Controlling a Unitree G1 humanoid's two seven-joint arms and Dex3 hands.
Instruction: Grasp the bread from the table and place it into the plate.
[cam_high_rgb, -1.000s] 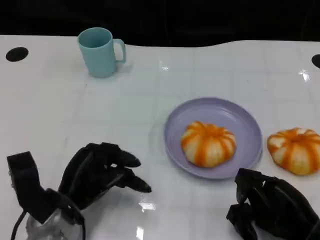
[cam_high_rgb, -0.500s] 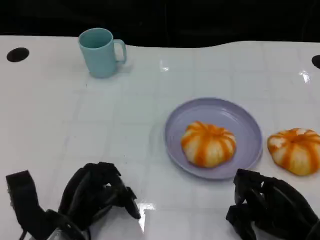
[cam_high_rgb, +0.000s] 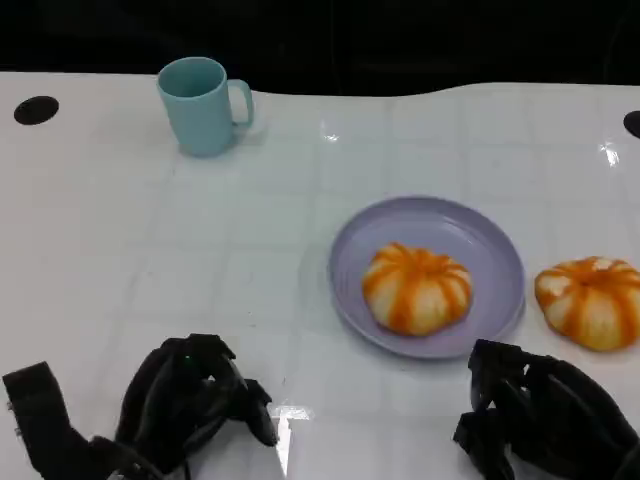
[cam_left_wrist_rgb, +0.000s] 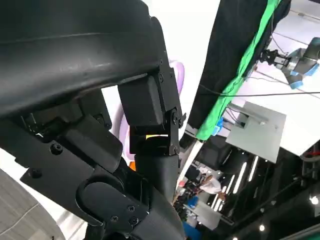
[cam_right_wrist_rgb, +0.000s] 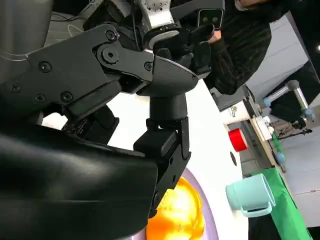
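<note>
While both hands sat low at the near edge of the table (cam_high_rgb: 120, 250), neither had anything in it: the left hand (cam_high_rgb: 195, 405) was curled in on itself, and the right hand (cam_high_rgb: 540, 420) looked clenched too, just short of the plate (cam_high_rgb: 480, 240). One bread (cam_high_rgb: 416, 287) was already sitting in the plate, so that part's done. Another bread (cam_high_rgb: 590, 300) was on the table just beside the plate's rim, ungrasped. Way back was a teal mug (cam_high_rgb: 202, 103).
</note>
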